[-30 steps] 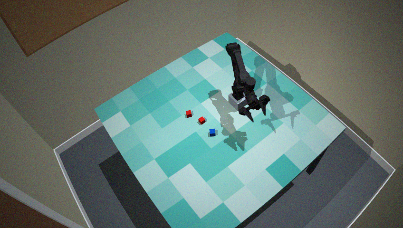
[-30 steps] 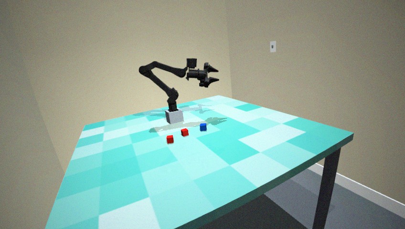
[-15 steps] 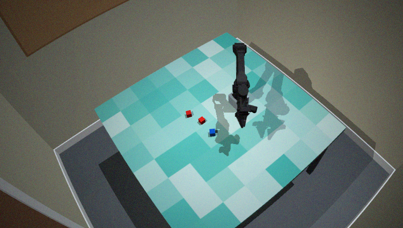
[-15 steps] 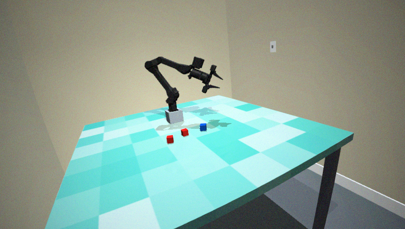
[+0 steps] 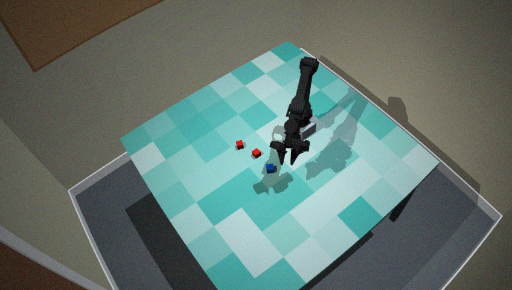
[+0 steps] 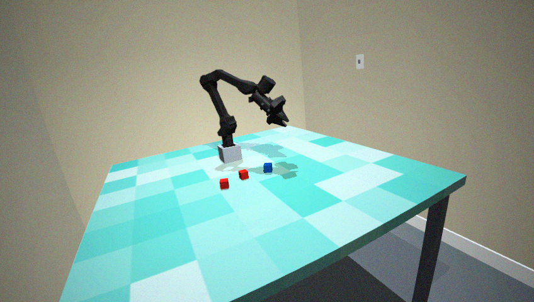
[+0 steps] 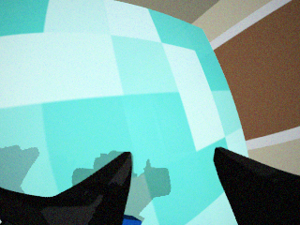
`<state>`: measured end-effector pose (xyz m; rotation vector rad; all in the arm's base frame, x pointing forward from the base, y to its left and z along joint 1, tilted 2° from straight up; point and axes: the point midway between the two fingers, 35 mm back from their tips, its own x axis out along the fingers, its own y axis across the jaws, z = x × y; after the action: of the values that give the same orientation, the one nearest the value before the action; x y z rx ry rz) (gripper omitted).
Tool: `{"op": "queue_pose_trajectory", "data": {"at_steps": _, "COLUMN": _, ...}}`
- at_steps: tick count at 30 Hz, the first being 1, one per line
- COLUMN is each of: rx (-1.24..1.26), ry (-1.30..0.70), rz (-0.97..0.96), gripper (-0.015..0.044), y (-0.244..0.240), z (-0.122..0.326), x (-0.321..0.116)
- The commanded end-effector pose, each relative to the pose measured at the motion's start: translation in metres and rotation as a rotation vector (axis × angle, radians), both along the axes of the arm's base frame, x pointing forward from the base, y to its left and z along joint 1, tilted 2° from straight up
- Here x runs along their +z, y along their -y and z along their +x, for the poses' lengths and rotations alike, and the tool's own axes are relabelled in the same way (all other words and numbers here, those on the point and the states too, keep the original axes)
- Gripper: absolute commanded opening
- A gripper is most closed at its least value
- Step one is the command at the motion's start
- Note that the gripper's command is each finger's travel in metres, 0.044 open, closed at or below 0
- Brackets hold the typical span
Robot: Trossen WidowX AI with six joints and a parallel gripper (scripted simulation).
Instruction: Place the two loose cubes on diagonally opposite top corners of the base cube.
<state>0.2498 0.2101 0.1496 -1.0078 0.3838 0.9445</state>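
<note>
A blue cube [image 5: 269, 168] [image 6: 267, 167] sits on the table; a sliver of it [image 7: 131, 220] shows at the bottom of the wrist view, beside the left finger. One red cube [image 5: 256, 153] [image 6: 243, 174] sits apart from the blue cube, between it and the other red cube [image 5: 239, 144] [image 6: 223, 184]. All three cubes stand separately, with nothing on top of them. My gripper [image 5: 287, 164] [image 6: 287, 123] [image 7: 173, 157] is open, with nothing between its fingers. It hangs well above the table, tilted downward. Neither red cube shows in the wrist view.
The checkered turquoise table [image 5: 247, 244] [image 6: 160, 277] carries the cubes and the arm's light grey base block [image 5: 308, 130] [image 6: 231, 153]. The arm's shadows fall around the blue cube and on the table beyond the fingers.
</note>
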Motion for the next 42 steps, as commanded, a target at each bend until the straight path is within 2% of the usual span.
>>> {"op": "queue_pose_trajectory", "data": {"at_steps": 1, "rx": -0.177, "ry": -0.135, "rz": 0.062, "gripper": 0.0265, "y": 0.014, "z": 0.012, "x": -0.007}}
{"op": "queue_pose_trajectory", "data": {"at_steps": 12, "rx": -0.855, "ry": -0.528, "rz": 0.282, "gripper": 0.0265, "y": 0.074, "z": 0.041, "x": -0.031}}
{"op": "queue_pose_trajectory", "data": {"at_steps": 23, "rx": -1.603, "ry": -0.805, "rz": 0.529, "gripper": 0.0265, "y": 0.138, "z": 0.053, "x": -0.05}}
{"op": "queue_pose_trajectory", "data": {"at_steps": 31, "rx": -2.182, "ry": -0.912, "rz": 0.719, "gripper": 0.0265, "y": 0.184, "z": 0.051, "x": -0.06}}
{"op": "queue_pose_trajectory", "data": {"at_steps": 38, "rx": -2.697, "ry": -0.919, "rz": 0.884, "gripper": 0.0265, "y": 0.222, "z": 0.043, "x": -0.067}}
{"op": "queue_pose_trajectory", "data": {"at_steps": 42, "rx": -2.748, "ry": -0.914, "rz": 0.9, "gripper": 0.0265, "y": 0.225, "z": 0.041, "x": -0.067}}
